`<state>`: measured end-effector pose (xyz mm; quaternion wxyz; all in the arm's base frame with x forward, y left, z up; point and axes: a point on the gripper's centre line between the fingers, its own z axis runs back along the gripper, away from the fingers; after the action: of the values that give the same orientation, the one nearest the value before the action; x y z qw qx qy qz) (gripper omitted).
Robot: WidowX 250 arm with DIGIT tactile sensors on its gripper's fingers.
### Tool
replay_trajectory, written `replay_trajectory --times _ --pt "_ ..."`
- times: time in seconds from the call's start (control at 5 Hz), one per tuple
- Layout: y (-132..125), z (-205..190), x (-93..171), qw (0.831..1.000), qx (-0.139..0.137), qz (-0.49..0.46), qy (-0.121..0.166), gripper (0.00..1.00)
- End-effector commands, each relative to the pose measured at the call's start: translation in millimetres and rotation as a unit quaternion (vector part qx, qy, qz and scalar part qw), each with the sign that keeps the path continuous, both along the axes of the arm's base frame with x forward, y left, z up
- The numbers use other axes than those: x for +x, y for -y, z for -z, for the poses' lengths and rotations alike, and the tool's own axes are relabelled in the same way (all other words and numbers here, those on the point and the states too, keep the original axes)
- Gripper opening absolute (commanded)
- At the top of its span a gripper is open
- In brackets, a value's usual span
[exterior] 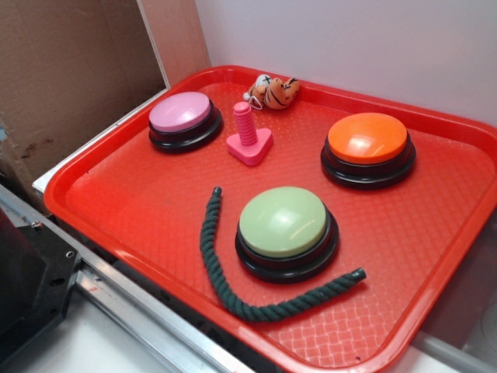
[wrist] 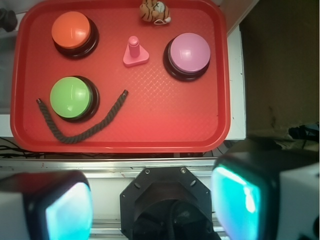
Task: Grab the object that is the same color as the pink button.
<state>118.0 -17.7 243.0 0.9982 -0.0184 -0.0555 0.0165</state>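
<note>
A small hot-pink toy bolt, the object, stands upright on its triangular base on the red tray. The pink button, pale pink dome on a black base, sits just beside it. My gripper hangs high above the tray's near edge, over the robot base, far from the bolt. It is open, teal pads wide apart with nothing between them. The exterior view does not show the gripper.
An orange button and a green button sit on the tray. A dark green rope curves round the green button. A small tiger toy lies at the far rim. Cardboard stands behind.
</note>
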Motion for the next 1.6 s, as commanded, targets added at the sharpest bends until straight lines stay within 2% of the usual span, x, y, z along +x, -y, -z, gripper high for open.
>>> replay_trajectory --times 0.0,0.2,0.4,0.6,0.8,1.0,1.2,1.4 --pt "0.0 0.0 0.0 1.0 0.0 0.0 0.0 1.0" --pt "-10.6 -6.9 29.6 1.0 -0.011 -0.026 -0.01 1.0" --pt "-20.7 -3.1 75.6 0.999 -0.005 -0.039 -0.016 1.0" --pt "-21.5 6.1 112.9 0.999 0.009 -0.033 -0.033 1.0" --pt "-13.1 25.2 148.9 0.997 0.036 -0.012 -0.065 1.0" --pt "-1.1 48.3 162.5 0.995 0.04 0.019 -0.086 1.0" --pt "-11.0 62.0 158.3 0.994 0.041 -0.006 -0.099 1.0" --pt "-11.0 62.0 158.3 0.994 0.041 -0.006 -0.099 1.0"
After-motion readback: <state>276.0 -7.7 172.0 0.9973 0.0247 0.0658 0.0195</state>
